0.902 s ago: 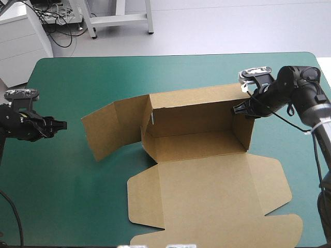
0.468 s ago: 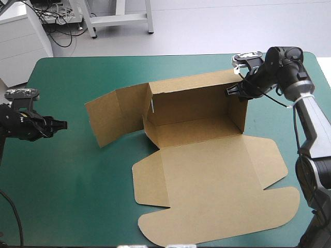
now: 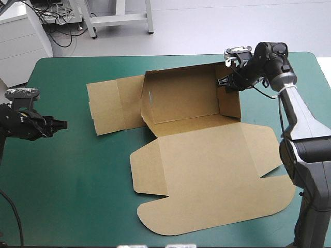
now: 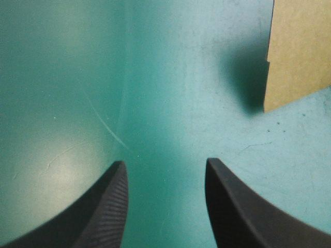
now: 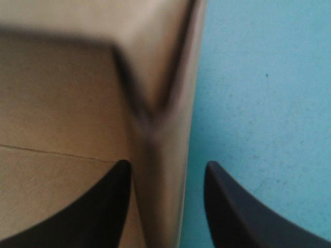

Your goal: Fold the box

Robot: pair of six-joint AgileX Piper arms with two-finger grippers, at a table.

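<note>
Two black-fingered hands are at one bench, whose teal-green cover [image 3: 72, 175] stretches wide under them. Nearest me the brown box [image 3: 201, 150] has its lid [image 3: 212, 186] lying flat. Beyond that the tray [image 3: 181, 98] has its walls raised, and a side flap [image 3: 111, 106] spreads out to the left. Near the bench's left edge the left hand [image 3: 64, 124] hovers low, fingers apart, well clear of the flap. Farthest off, the right hand [image 3: 220, 82] is at the tray's far right corner, fingers spread astride the wall.

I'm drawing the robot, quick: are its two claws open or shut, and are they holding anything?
Left gripper: open, holding nothing.
Right gripper: open, a wall of the box between its fingers.
</note>
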